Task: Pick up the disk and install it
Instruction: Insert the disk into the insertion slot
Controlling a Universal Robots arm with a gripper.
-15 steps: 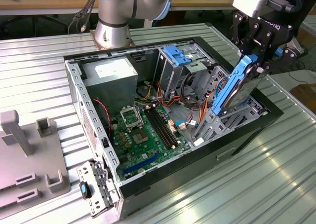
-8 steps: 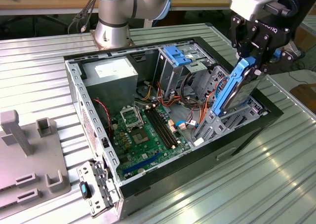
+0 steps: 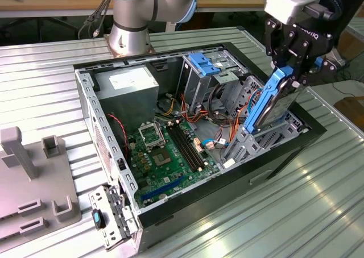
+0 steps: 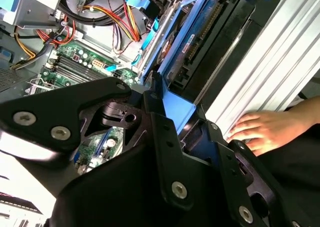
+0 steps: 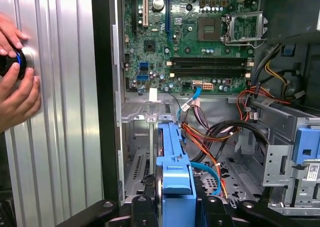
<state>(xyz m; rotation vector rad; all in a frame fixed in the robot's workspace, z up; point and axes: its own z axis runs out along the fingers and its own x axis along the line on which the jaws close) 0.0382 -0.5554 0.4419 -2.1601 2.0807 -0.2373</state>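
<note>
The disk (image 3: 276,107), a grey-metal drive with bright blue side rails, hangs tilted over the open computer case (image 3: 296,141) at the exterior view's right. My gripper (image 3: 286,75) is shut on its upper end. Its lower end reaches down at the grey metal drive cage (image 3: 247,141). In the first wrist view the disk's blue rail (image 5: 174,157) runs away from my gripper (image 5: 175,207) toward the cage floor. In the second wrist view the disk (image 4: 176,107) sits between the black fingers (image 4: 160,132), with its connector edge pointing into the case.
Inside the case lie the green motherboard (image 3: 170,150), the grey power supply (image 3: 128,90), a pale-blue bracket (image 3: 203,62) and loose coloured cables (image 5: 210,132). A person's hands (image 5: 17,94) rest on a black knob (image 5: 9,67) on the ribbed metal table beside the case. A grey fixture (image 3: 34,178) stands at the exterior view's left.
</note>
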